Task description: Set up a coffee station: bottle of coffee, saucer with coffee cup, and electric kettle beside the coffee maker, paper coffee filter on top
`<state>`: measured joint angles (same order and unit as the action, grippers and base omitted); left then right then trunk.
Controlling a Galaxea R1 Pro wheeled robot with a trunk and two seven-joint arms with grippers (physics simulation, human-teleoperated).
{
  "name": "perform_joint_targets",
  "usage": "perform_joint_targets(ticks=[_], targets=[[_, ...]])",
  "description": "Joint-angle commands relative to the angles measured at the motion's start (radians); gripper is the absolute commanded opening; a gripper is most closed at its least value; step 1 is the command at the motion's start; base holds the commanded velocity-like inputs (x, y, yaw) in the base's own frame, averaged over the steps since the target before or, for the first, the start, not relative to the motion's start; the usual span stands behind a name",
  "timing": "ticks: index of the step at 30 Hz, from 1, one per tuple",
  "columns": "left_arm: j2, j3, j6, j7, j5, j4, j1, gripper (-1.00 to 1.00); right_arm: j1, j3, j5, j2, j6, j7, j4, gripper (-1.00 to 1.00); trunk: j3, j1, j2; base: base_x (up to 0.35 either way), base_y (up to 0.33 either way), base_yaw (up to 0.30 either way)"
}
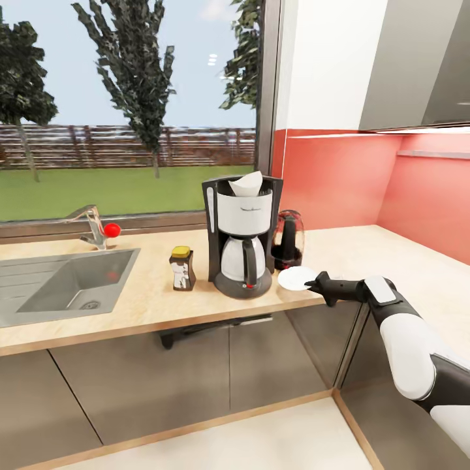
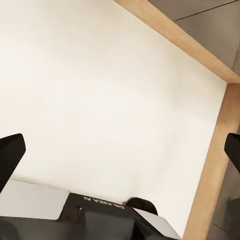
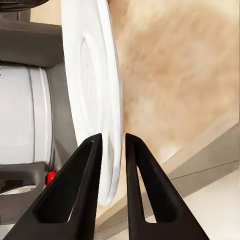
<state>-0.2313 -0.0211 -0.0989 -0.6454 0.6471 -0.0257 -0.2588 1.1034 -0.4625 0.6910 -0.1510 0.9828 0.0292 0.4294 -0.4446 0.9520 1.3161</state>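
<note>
The coffee maker (image 1: 240, 241) stands on the countertop (image 1: 150, 307) with the paper coffee filter (image 1: 247, 185) on top of it. Just left of it is the bottle of coffee (image 1: 182, 267), and the electric kettle (image 1: 288, 238) stands behind its right side. My right gripper (image 1: 314, 284) is shut on the rim of the saucer (image 1: 296, 279), held flat at the counter's front edge, right of the machine. In the right wrist view, both fingers (image 3: 82, 190) pinch the saucer (image 3: 92, 85) beside the coffee maker (image 3: 25, 115). My left gripper (image 2: 120, 150) is open over the floor. The coffee cup is out of view.
A steel sink (image 1: 65, 284) with a faucet (image 1: 91, 225) and red knob lies at the counter's left. Grey cabinet fronts (image 1: 196, 378) run below. The red wall (image 1: 339, 176) and an upper cabinet (image 1: 418, 65) close the right corner.
</note>
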Motion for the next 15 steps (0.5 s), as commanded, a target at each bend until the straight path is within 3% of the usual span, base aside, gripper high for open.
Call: perform_joint_targets(ticks=[1,15], targets=[[0.000,-0.002,-0.010,-0.003,0.006,0.000,0.000,1.00,0.001,-0.007,-0.004,0.001,0.005,0.005,0.000,-1.00,-0.001,0.000,0.001,0.000,0.000,0.000],[0.000,-0.002,-0.010,-0.003,0.006,0.000,0.000,1.00,0.001,-0.008,-0.004,0.001,0.005,0.005,-0.003,-1.00,-0.023,0.027,0.050,0.000,0.000,0.000]])
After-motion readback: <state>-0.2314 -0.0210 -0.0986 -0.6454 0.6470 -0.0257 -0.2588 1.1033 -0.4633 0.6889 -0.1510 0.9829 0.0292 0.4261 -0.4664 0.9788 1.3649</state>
